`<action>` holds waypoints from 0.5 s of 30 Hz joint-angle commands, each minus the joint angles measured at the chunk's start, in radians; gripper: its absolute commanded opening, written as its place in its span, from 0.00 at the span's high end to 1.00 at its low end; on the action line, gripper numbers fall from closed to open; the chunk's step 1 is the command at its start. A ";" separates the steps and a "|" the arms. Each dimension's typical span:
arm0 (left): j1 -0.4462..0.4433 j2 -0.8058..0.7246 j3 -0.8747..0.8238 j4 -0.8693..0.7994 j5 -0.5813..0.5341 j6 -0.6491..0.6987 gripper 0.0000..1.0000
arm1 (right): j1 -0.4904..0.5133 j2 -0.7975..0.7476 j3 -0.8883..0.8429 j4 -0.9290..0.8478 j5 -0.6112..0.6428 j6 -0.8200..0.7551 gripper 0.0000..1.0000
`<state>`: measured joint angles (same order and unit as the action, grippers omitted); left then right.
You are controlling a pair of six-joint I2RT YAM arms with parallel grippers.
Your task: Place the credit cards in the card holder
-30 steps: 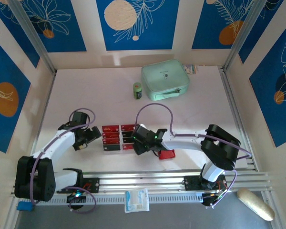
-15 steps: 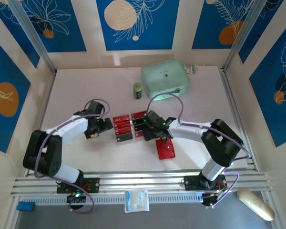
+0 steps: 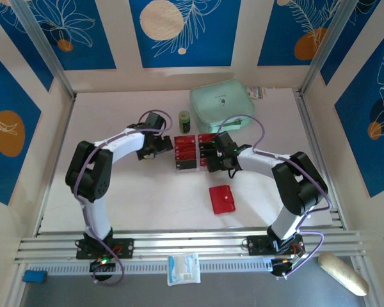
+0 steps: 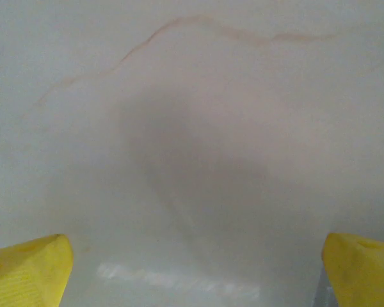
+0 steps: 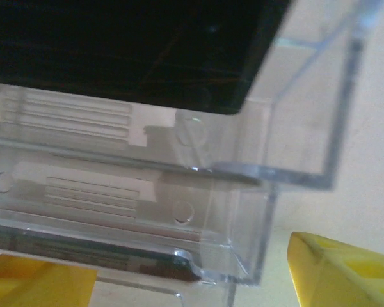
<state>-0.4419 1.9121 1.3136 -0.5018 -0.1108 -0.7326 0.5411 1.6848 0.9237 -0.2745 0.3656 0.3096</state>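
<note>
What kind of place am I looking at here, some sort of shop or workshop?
Probably a robot test booth: a white table boxed in by blue-patterned wall panels, two arms bolted to an aluminium rail, and props like a red card holder laid out.

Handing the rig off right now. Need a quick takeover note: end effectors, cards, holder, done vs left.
Left end effector: open, empty, over bare table just left of the clear tray.
Right end effector: jaws apart at the tray's right end; can't confirm a grip.
Credit cards: red and black, in the tray, mid-table.
Card holder: lying closed, nearer the bases than the tray, clear of both end effectors.
Done: nothing visible.
Left: open the holder, pull cards from the tray, insert each.
</note>
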 commanded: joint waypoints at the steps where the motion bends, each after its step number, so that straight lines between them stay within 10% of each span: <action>1: -0.017 0.055 0.094 -0.054 -0.029 0.022 0.00 | -0.020 -0.006 0.024 0.008 -0.060 -0.011 0.23; 15: 0.020 0.047 0.144 -0.089 -0.084 0.083 0.00 | -0.027 -0.323 -0.105 -0.141 -0.123 0.047 0.22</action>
<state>-0.4400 1.9911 1.4353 -0.5472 -0.1600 -0.6788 0.5171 1.4456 0.8646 -0.3328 0.2798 0.3199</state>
